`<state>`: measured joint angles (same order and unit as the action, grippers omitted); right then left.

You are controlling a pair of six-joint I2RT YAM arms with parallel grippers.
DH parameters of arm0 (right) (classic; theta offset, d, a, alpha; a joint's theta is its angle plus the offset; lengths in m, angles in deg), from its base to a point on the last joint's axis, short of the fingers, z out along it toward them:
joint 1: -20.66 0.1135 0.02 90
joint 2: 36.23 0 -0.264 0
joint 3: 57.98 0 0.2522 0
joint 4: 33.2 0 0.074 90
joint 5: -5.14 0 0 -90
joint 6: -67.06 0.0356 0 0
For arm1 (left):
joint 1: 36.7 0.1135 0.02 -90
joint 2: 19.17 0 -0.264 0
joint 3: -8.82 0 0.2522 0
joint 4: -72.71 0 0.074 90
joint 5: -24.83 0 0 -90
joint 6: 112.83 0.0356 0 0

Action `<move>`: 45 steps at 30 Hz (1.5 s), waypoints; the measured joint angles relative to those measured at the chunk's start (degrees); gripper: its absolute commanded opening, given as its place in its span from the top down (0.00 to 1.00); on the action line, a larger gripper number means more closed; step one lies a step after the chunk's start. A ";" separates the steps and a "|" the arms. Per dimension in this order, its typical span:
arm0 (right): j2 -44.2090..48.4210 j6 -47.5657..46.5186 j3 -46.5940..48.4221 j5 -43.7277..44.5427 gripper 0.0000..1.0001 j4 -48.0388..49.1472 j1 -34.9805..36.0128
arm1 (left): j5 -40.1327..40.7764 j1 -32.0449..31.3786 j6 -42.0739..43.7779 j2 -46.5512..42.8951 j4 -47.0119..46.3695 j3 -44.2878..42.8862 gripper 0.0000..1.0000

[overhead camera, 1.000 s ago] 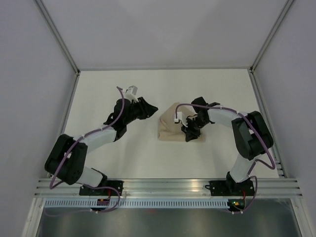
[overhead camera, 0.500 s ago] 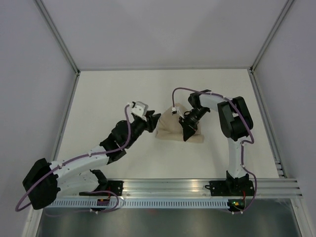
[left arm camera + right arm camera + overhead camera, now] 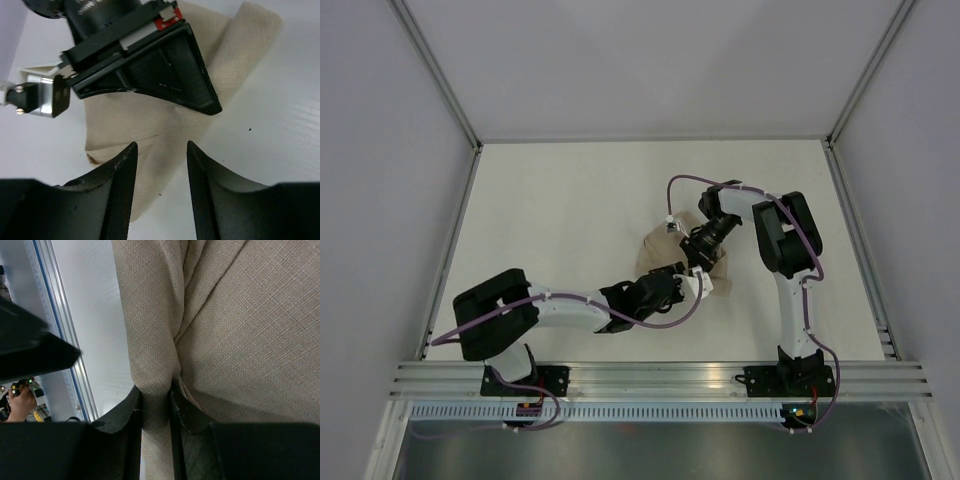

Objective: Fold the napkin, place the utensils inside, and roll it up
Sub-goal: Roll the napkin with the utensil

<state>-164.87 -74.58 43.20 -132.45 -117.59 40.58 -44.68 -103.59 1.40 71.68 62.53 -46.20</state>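
The tan napkin (image 3: 656,248) lies bunched at the middle of the white table, partly hidden by both grippers. My right gripper (image 3: 694,258) is over it and is shut on a pinched fold of the cloth (image 3: 157,390). The weave fills the middle and right of the right wrist view (image 3: 235,325). My left gripper (image 3: 680,282) is open at the napkin's near edge, and its fingers (image 3: 122,172) straddle a corner of the cloth (image 3: 145,125) without touching it. The right gripper's black body (image 3: 165,75) is just beyond. No utensils show in any view.
An aluminium rail (image 3: 660,378) runs along the table's near edge and also shows in the right wrist view (image 3: 55,315). Grey enclosure walls (image 3: 380,150) stand on the left, right and back. The left arm (image 3: 570,310) lies low across the front.
The left arm swung from the napkin's left side round to its near edge. The right gripper barely moved and kept hold of the cloth, which now looks narrower.
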 measured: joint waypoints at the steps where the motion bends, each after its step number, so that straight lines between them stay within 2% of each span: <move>1: -0.20 0.04 0.13 -0.07 0.96 -0.20 -0.02 | -0.04 0.00 1.14 1.81 0.07 -0.66 0.48; 6: -1.14 0.44 0.98 -0.48 0.96 -1.22 -0.20 | -1.42 0.00 5.68 9.07 1.25 -4.22 0.48; 7: -1.29 0.46 1.09 -0.59 0.96 -1.42 -0.22 | -1.66 0.00 6.45 10.25 1.33 -4.81 0.43; 8: -1.40 0.48 1.20 -0.61 0.96 -1.55 -0.22 | -2.05 0.00 7.23 11.13 1.40 -5.22 0.43; 16: -2.47 0.52 2.19 -0.90 0.95 -3.08 -0.22 | -5.64 0.48 10.14 14.14 2.40 -7.56 0.42; 26: -3.45 0.57 3.17 -1.22 0.96 -4.24 -0.37 | -12.52 5.03 10.32 14.86 6.93 -10.29 0.49; 28: -3.45 0.72 3.19 -1.22 0.94 -4.24 -0.39 | -13.97 5.38 10.27 14.88 8.33 -10.88 0.58; 29: -3.48 0.81 3.23 -1.22 0.90 -4.24 -0.39 | -14.56 5.46 10.23 14.95 8.81 -10.99 0.68; 31: -3.48 0.96 3.26 -1.16 0.83 -4.24 -0.39 | -15.47 5.49 10.21 15.19 10.16 -11.54 0.76; 32: -3.48 1.07 3.26 -1.11 0.80 -4.20 -0.39 | -15.74 5.49 10.25 15.23 10.80 -11.82 0.84; 34: -3.43 1.49 3.26 -1.05 0.71 -4.07 -0.39 | -16.24 5.70 10.21 15.30 12.09 -12.55 0.90; 35: -3.41 1.79 3.26 -1.03 0.67 -4.00 -0.39 | -16.46 5.79 10.16 15.37 12.70 -12.87 0.96; 37: -3.19 2.60 3.26 -0.87 0.58 -3.87 -0.37 | -16.70 5.84 9.84 15.45 14.16 -13.75 0.98; 40: -2.36 4.55 3.10 -0.48 0.49 -3.76 -0.26 | -17.84 6.14 8.31 15.47 15.98 -14.82 0.98; 45: 1.42 7.93 0.85 2.32 0.47 0.22 0.15 | -19.69 6.84 5.16 15.72 18.80 -16.70 0.98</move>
<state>-163.45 -66.64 44.05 -130.14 -117.37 40.73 -64.37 -96.75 6.56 87.39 81.32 -62.90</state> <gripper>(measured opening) 0.507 0.295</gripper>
